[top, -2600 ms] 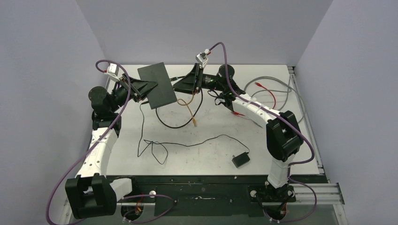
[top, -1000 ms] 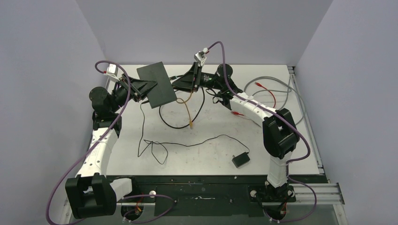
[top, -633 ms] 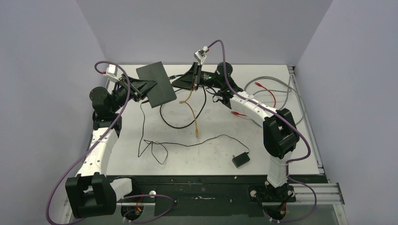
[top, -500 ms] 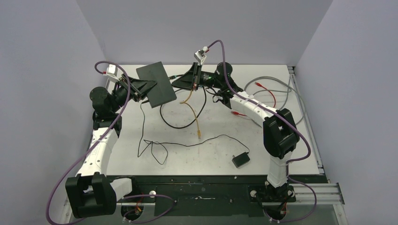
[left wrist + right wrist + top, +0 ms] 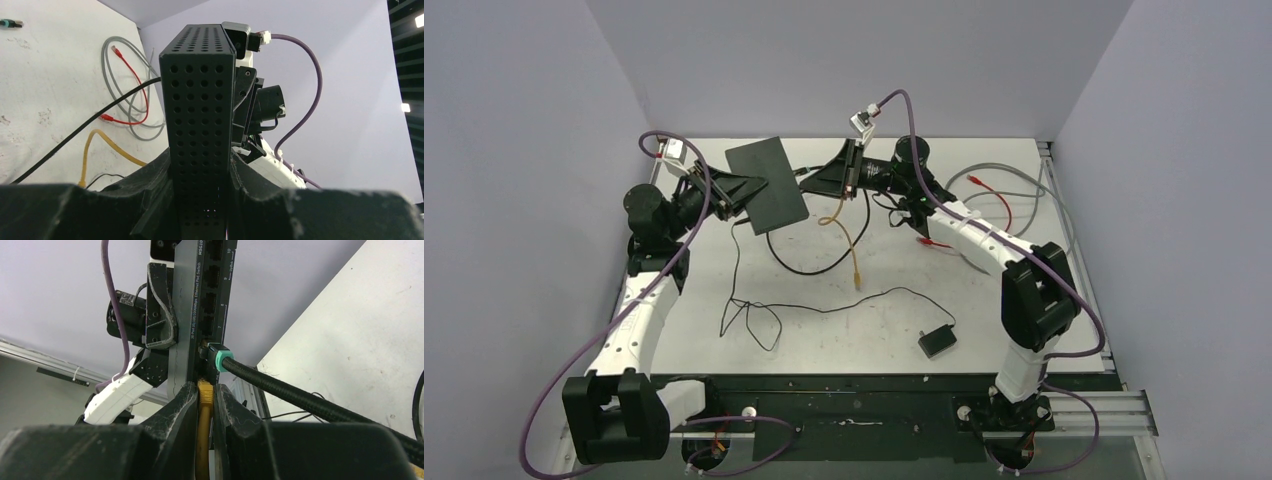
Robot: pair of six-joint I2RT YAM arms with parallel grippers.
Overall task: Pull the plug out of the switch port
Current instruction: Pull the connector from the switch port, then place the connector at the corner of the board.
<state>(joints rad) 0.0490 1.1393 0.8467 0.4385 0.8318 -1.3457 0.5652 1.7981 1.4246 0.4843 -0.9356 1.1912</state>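
**Above tabletop (image 5: 844, 340), upper middle of top view: switch (image 5: 767, 185) gripped from both sides**

Found switch held clear of tabletop, tilted. Logged left end effector (image 5: 202, 195) clamped on its perforated narrow edge. Logged right end effector (image 5: 204, 402) closed on yellow plug (image 5: 205, 389) at socket row, just beside teal-collared plug (image 5: 219, 360) of black braided cable (image 5: 300, 397). Saw yellow cable (image 5: 854, 265) dangling toward tabletop.

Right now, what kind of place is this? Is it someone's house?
Probably a robot test lab, not a house. Two robot arms are bolted to a white table with plain walls around it. The left tool holds up a network switch; the right tool pinches a yellow plug.
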